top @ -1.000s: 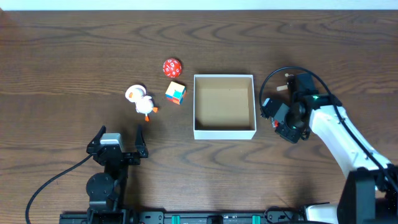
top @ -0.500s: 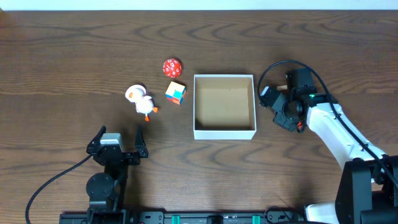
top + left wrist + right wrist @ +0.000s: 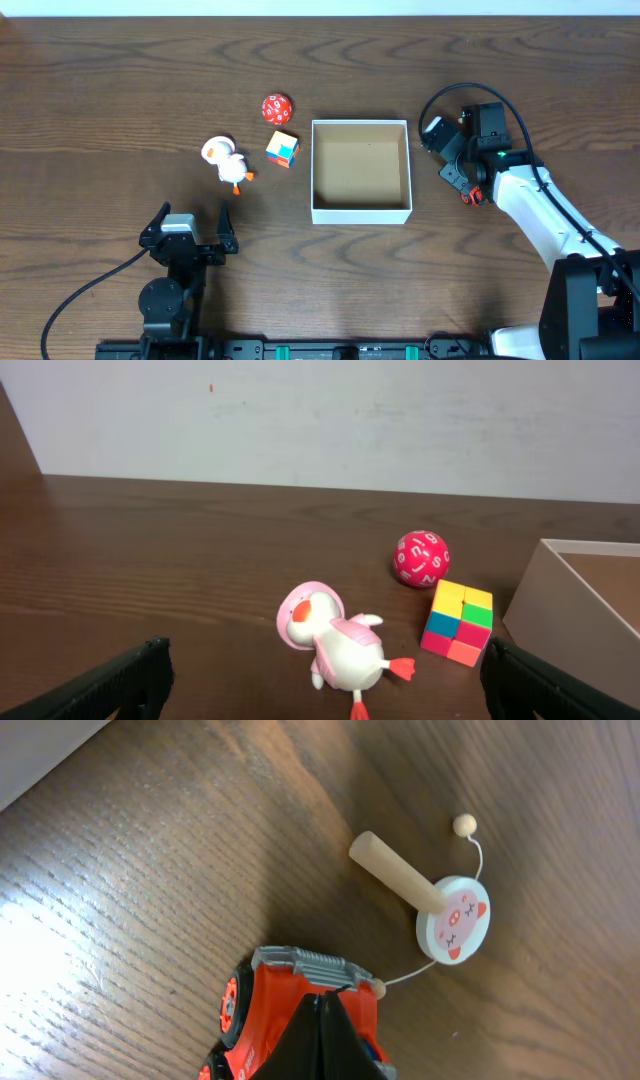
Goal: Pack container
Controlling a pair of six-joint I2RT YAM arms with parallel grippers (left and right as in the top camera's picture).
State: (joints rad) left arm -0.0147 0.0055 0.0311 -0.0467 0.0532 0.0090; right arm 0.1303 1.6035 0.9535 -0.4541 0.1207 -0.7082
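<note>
The container (image 3: 360, 213), a shallow white-walled box with a brown floor, sits mid-table with nothing inside; its corner (image 3: 560, 575) shows in the left wrist view. My right gripper (image 3: 455, 168) hovers just right of it. Its fingers are shut together, and the gripper (image 3: 322, 1002) points down onto a red toy car (image 3: 275, 1020), of which only red bits (image 3: 466, 196) show from overhead. My left gripper (image 3: 193, 218) stands open near the front left, and between its open fingers (image 3: 325, 657) lies only bare table in front of a white duck toy (image 3: 340, 645).
A wooden pig-face rattle drum (image 3: 450, 920) with a bead on a string lies just beyond the car. Left of the container are a colourful cube (image 3: 282, 149), a red ball (image 3: 276, 108) and the duck (image 3: 228, 162). The cube (image 3: 458, 622) and ball (image 3: 420, 557) also face the left wrist.
My right gripper has swung toward the far side of the table beside the container's right wall, staying shut. The left arm and the toys other than the red car have not moved.
</note>
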